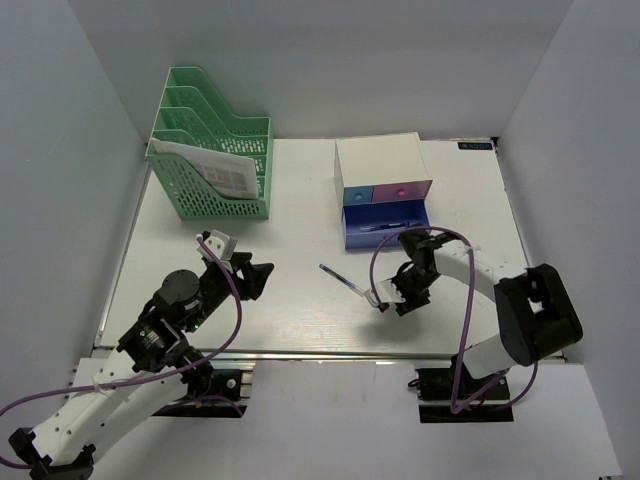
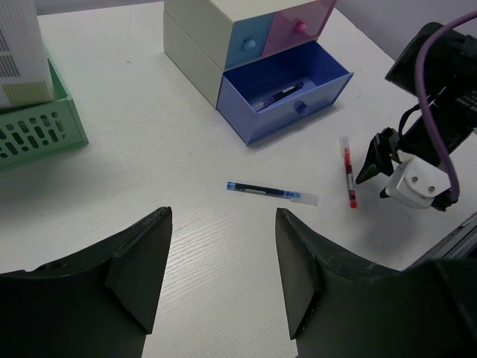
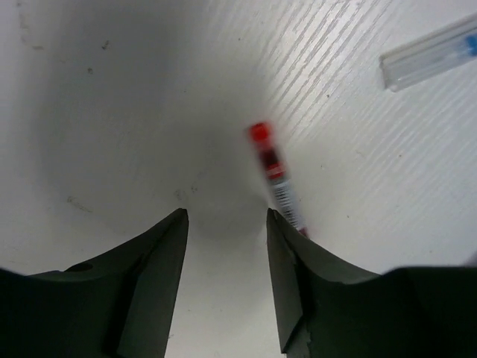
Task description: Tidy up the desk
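Though near, desk (image 3: 112, 112) below right gripper (image 3: 226, 216)

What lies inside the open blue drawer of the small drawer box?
One dark pen lies on the floor of the blue drawer. The drawer's rear part, under the white drawer box, is hidden, so anything there cannot be seen.

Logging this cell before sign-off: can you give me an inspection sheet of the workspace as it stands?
Surface: white desk, a few small dark specks.
Job's things: blue pen and red pen lie loose on the desk; third pen inside the open blue drawer of the drawer box.
Clutter: green file rack holding papers, back left.
Grippers: left gripper open, empty; right gripper open over the red pen, not gripping.
Cables: purple cable loops along each arm.
Surroundings: grey walls on three sides.
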Motion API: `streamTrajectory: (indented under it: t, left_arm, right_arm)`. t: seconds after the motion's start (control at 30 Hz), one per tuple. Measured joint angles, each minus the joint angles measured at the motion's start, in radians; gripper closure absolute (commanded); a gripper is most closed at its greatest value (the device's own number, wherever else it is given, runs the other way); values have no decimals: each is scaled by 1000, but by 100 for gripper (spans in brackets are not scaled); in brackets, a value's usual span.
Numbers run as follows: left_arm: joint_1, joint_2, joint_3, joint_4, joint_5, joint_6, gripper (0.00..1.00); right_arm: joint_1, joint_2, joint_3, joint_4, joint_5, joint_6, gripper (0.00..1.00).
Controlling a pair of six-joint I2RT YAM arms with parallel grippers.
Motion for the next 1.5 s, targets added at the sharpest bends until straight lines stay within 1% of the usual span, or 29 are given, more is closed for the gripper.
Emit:
streamTrajectory:
  t: [0.1,0.33,0.6,0.73,0.87,1.0,1.07,1.13,1.2,1.23,1.37,1.5]
  left_arm:
    - [0,0,0,0,0,0,32]
    - [0,-1,0,0,0,0,32]
    - [0,-11,0,0,0,0,32]
    - [0,-11,0,0,0,0,32]
    - [0,-11,0,0,0,0,32]
    - [0,-13,0,0,0,0,32]
    - [0,-13,0,0,0,0,32]
    - [0,-13,0,0,0,0,32]
    - [0,-13,0,0,0,0,32]
    - [0,-13,0,0,0,0,32]
    - [0,-13,0,0,0,0,32]
    - [0,-13,0,0,0,0,32]
  right_arm:
    - [18,51,5,21,24,15,54]
    - [42,98,59,46,56,55,57]
    - [43,53,116,26,34,72,54]
    - [44,61,155,40,25,84,54]
    - [48,141,167,53,36,98,59]
    - [51,211,178,54,55,112,61]
    - [51,213,180,68,66,116,64]
    - [51,217,182,67,72,121,81]
    - [51,227,189,63,78,131,92]
    - [51,233,197,61,81,135,100]
    - [51,272,244,31,82,174,100]
    - [51,293,293,10,67,248,100]
